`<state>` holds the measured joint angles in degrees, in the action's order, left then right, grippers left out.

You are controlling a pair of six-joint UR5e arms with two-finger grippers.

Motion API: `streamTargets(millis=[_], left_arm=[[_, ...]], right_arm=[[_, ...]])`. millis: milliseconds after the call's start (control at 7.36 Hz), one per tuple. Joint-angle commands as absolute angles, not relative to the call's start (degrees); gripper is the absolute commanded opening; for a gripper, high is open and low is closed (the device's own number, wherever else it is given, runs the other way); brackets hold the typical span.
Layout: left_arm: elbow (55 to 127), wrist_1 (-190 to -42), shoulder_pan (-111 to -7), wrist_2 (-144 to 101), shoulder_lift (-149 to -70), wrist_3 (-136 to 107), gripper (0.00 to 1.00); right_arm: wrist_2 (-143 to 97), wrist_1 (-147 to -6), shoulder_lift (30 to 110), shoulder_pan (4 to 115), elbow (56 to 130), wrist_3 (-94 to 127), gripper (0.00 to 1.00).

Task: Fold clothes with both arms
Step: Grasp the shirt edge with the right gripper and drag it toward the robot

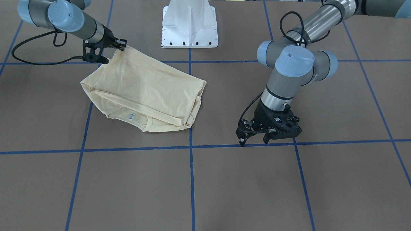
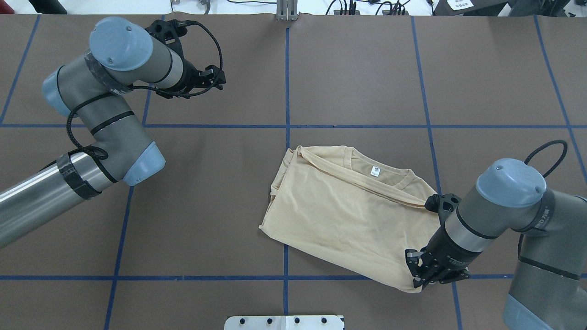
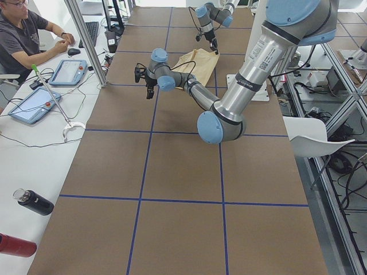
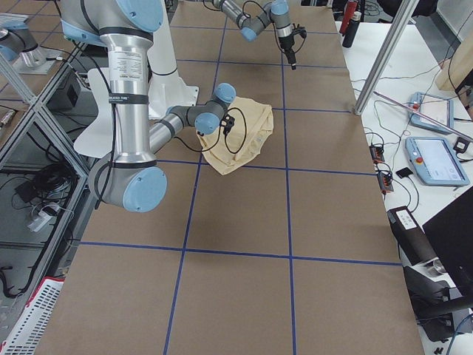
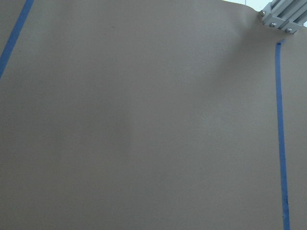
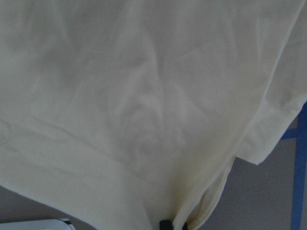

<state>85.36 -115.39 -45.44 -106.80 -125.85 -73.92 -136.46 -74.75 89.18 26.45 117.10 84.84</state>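
Right gripper (image 2: 417, 277) is clamped on the near corner of the shirt (image 2: 348, 211), holding that edge off the table (image 2: 367, 68); I'd guess to pull it toward the robot's base and let go. Shirt lies part-folded, mostly on the robot's right of the centre tape line (image 2: 287, 91). Left gripper (image 1: 253, 138) hangs over bare table well apart from it, jaws spread and empty, likely parked clear of the fold.

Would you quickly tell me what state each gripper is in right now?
Left gripper: open, holding nothing.
Right gripper: shut on the edge of the shirt.
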Motion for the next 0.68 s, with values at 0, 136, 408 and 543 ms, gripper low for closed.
streamTargets(millis=[0, 136, 408, 543], left_arm=[[85.69, -115.40, -45.44, -106.79, -125.77, -73.65, 0.93], [85.69, -115.49, -45.44, -106.96, -125.77, -73.48, 0.93], [86.91, -115.49, -45.18, -107.66, -125.68, -73.30, 0.93], [89.62, -115.49, -43.96, -109.75, -123.94, -73.39, 0.93]], right_arm=[[-137.98, -74.71, 89.12, 25.05, 117.51, 89.10, 0.00], [-137.81, -74.53, 88.60, 24.87, 117.77, 91.30, 0.99], [-137.29, -74.53, 84.92, 27.40, 117.78, 91.76, 1.00], [-137.11, -74.44, 82.90, 31.08, 117.60, 91.67, 1.00]])
